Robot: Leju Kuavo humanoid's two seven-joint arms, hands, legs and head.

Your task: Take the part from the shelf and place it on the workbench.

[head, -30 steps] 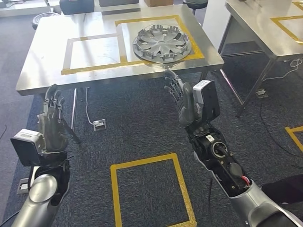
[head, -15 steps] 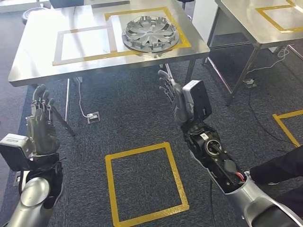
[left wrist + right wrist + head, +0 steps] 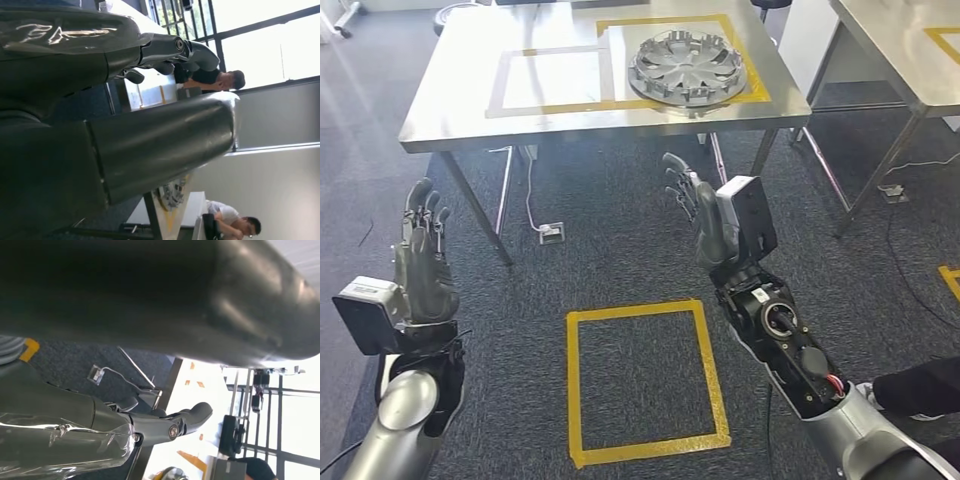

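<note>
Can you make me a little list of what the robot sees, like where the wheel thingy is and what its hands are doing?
part: silver wheel cover, lying flat on the workbench
workbench: steel table, wheel cover inside its right yellow tape frame
other frame: left tape frame on the table holds nothing
left hand: raised, fingers apart, holding nothing
right hand: raised, fingers apart, holding nothing
floor: grey carpet with a yellow tape square between the arms
</note>
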